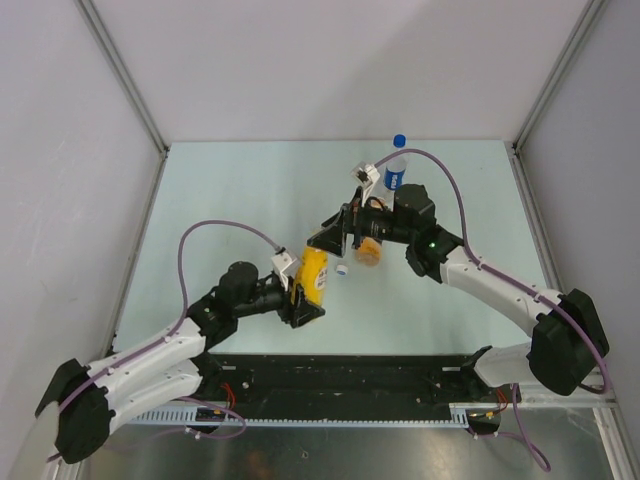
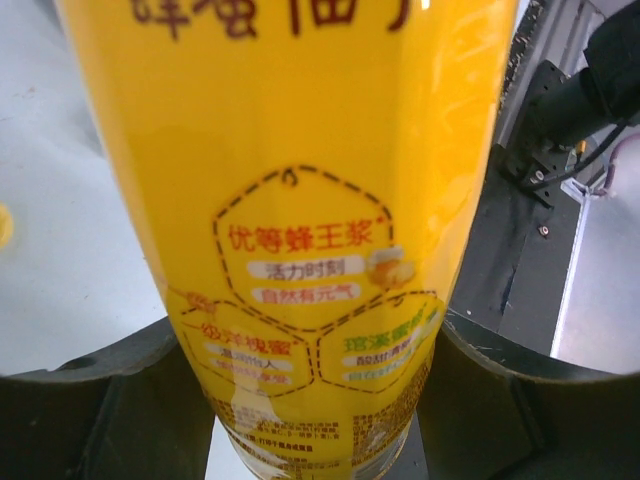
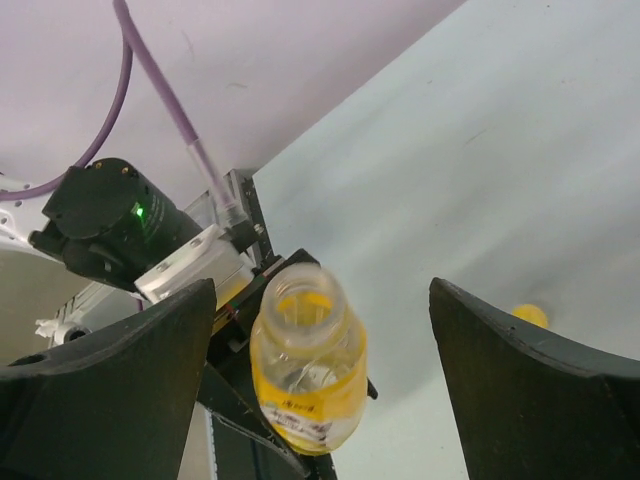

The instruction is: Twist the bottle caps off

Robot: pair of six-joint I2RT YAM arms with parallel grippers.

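My left gripper is shut on the yellow bottle, whose label fills the left wrist view. In the right wrist view the bottle's mouth is open with no cap on it. My right gripper is open just beyond that mouth, its fingers wide on either side and not touching. A white cap lies on the table beside the bottle. A small yellow cap lies on the table past my right finger. The orange bottle sits under my right wrist. The clear bottle stands behind with its blue cap on.
The pale green table is walled by white panels with metal frame posts at the back and sides. A black rail runs along the near edge by the arm bases. Purple cables loop over both arms.
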